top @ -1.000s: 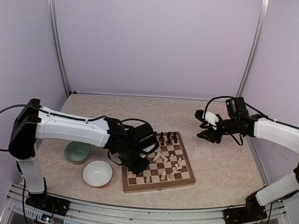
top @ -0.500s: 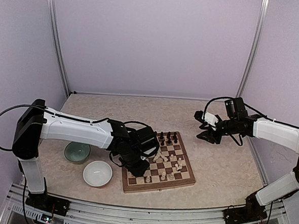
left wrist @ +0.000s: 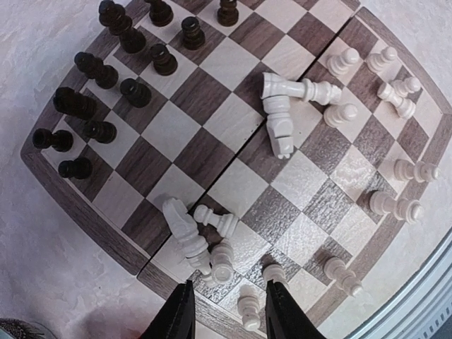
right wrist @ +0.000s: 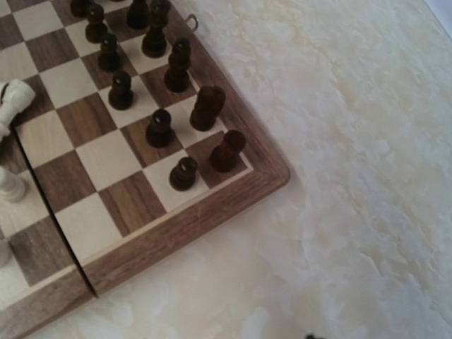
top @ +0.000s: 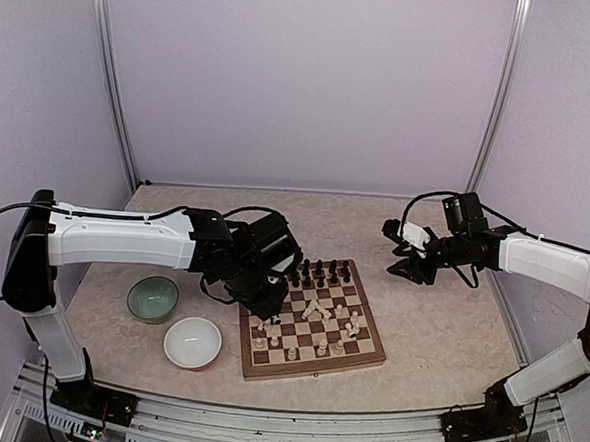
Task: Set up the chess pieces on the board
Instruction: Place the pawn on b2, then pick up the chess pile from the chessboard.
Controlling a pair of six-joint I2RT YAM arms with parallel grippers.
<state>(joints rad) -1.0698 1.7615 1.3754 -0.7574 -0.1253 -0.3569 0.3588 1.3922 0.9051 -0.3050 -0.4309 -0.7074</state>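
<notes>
The left pincer (left wrist: pixel 227 311) hangs parted and empty over the edge of the board (left wrist: pixel 176 134). Just ahead, at its 11 o'clock, a toppled cream piece (left wrist: pixel 185 229) lies with its long axis running 11-to-5 — nearly crosswise to the finger line, so probably an easy pinch. The right pincer (top: pixel 411 263) hovers above the worktop (top: pixel 439 330) at the board's 3 o'clock, well farther off — its opening I cannot tell.

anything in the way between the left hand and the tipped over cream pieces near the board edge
Yes, an upright cream piece. The fallen cream pieces lie directly ahead of the open left hand, though upright cream pieces crowd right beside them.
</notes>
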